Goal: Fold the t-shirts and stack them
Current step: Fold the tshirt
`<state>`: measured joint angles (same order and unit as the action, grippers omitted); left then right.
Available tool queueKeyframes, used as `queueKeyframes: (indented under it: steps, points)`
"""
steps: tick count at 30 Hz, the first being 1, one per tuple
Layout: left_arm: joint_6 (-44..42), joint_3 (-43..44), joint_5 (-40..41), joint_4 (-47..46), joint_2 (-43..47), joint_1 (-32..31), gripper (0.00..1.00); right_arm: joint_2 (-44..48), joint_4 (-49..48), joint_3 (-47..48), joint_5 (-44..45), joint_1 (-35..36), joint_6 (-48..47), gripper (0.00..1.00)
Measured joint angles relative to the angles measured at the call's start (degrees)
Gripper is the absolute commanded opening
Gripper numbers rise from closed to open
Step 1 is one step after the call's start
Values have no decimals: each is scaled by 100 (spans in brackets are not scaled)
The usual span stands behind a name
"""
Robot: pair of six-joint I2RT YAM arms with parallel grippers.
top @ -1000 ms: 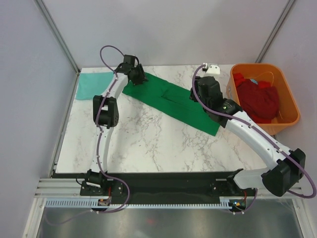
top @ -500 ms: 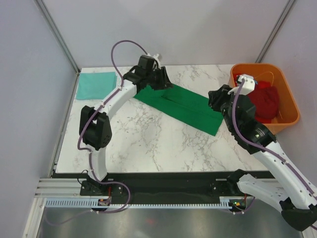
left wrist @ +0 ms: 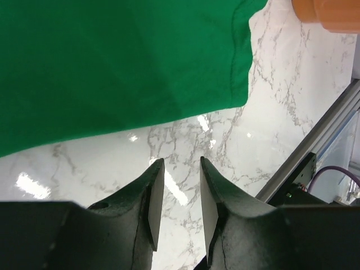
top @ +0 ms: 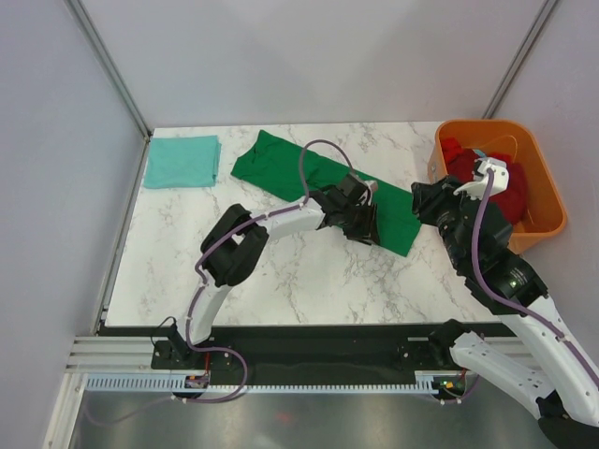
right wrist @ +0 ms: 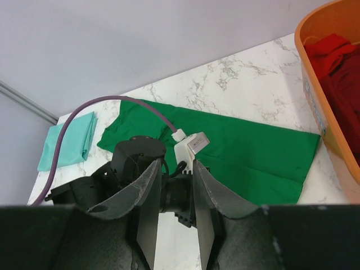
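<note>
On the grey-walled marble table [top: 281, 271] a folded teal t-shirt [top: 182, 161] lies at the far left corner, the green t-shirt [top: 281, 168] stretches along the far edge by the left gripper [left wrist: 180, 163], and the right gripper [right wrist: 175, 164] hovers near the far-right orange tub [top: 547, 201] of red t-shirts [top: 496, 192], both jaws slightly apart, empty.

You had the long shirt [top: 290, 173] lying slantwise across the back of the surface [top: 281, 271], its right end toward the tub [top: 547, 192]. The small folded shirt [top: 182, 161] lay at the back left corner, apart from it. More shirts [top: 496, 192] sat in the tub. Your left tool [left wrist: 181, 163] hung over the long shirt's near right edge, and the right tool [right wrist: 175, 164] hung between that end and the tub.
</note>
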<state>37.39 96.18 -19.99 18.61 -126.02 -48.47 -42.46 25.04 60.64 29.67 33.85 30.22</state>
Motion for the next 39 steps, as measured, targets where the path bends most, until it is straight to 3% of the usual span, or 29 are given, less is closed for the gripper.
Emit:
queueKeyframes:
  steps: [9, 15, 19, 30, 39]
  points:
    - [103, 990, -11, -238, -807, -70, 30, 116, 118, -181, -22, 0, 20, 36]
    - [157, 1231, 50, -297, -938, -48, 14, 116, 208, -181, -4, 0, 13, 37]
    - [166, 1231, 68, -319, -999, -50, 10, 101, 245, -181, 4, 0, 7, 38]
    - [177, 789, 127, -610, -1106, -90, 11, 24, 306, -133, 22, 0, -83, 39]
    - [251, -221, 424, -1113, -531, -197, 12, -46, 350, 120, 98, 0, -129, 40]
